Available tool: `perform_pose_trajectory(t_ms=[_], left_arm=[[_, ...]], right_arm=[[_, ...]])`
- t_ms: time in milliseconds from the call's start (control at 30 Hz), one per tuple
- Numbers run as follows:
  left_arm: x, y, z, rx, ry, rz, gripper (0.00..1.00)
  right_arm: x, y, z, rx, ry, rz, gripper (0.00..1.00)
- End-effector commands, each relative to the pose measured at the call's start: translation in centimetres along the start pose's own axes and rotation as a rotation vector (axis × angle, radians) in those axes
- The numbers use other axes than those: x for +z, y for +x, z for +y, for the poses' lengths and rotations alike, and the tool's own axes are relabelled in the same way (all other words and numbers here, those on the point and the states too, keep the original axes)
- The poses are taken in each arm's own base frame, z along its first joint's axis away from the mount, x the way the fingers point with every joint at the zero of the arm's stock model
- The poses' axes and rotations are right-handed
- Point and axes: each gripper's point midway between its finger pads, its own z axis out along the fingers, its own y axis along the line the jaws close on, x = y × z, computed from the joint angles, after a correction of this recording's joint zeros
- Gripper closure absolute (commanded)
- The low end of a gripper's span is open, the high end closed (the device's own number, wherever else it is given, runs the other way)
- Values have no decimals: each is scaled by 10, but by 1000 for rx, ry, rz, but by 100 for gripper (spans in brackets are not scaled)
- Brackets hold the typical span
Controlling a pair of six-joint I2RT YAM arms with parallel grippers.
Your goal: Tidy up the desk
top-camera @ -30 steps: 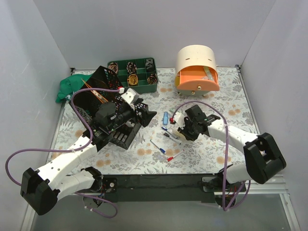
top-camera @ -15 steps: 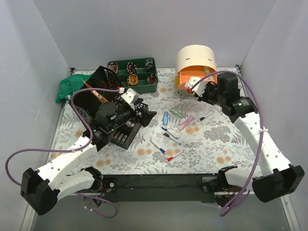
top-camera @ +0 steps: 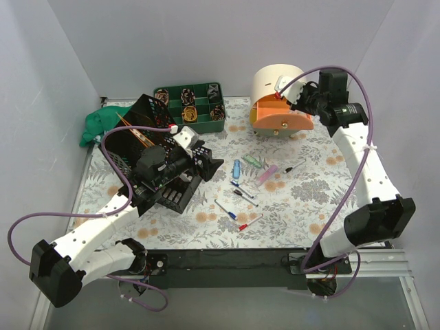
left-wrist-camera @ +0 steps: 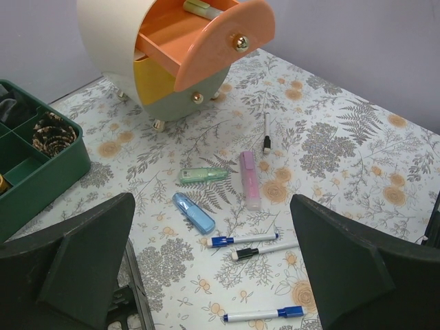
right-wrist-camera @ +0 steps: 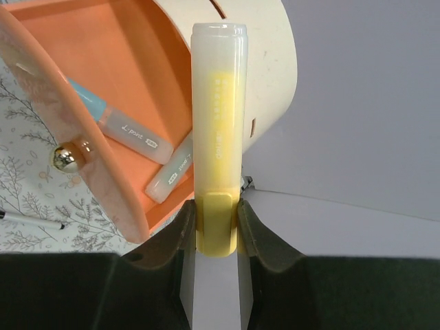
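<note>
The desk (top-camera: pixel 309 199) has a pale floral top. My right gripper (right-wrist-camera: pixel 217 227) is shut on the cap end of a yellow highlighter (right-wrist-camera: pixel 218 117) that points up, just over the open orange drawer (right-wrist-camera: pixel 130 82) of a cream round organiser (top-camera: pixel 278 82). Two highlighters (right-wrist-camera: pixel 127 127) lie inside that drawer. My left gripper (left-wrist-camera: pixel 212 206) hangs open over the middle of the desk, above a blue highlighter (left-wrist-camera: pixel 194 212), a green one (left-wrist-camera: pixel 203 174), a pink one (left-wrist-camera: pixel 249 180) and several markers (left-wrist-camera: pixel 244 240). Nothing is between its fingers.
A black wire-mesh rack (top-camera: pixel 148 148) lies under my left arm. A green compartment tray (top-camera: pixel 190 104) stands at the back, and a green cloth (top-camera: pixel 96 124) lies at the far left. A black pen (top-camera: pixel 295 166) and a red-capped pen (top-camera: pixel 251 222) lie loose.
My right arm rose from the pens at mid-desk and swung back to the open orange drawer, carrying the yellow highlighter. The left arm has not moved.
</note>
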Motion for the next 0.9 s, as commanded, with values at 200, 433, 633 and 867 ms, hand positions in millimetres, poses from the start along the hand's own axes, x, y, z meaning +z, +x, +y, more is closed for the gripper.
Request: perform_pose_trajectory(t_ms=[200, 433, 633, 867], left_arm=[[-4, -14, 1, 25, -5, -29, 2], [-3, -11, 2, 26, -10, -21, 2], [-3, -11, 1, 24, -3, -19, 2], [-4, -13, 0, 25, -1, -25, 2]], right_arm=[[18, 8, 5, -58, -74, -19, 80], [33, 14, 9, -47, -108, -4, 73], [36, 11, -1, -26, -90, 5, 55], [18, -12, -21, 31, -36, -66, 48]])
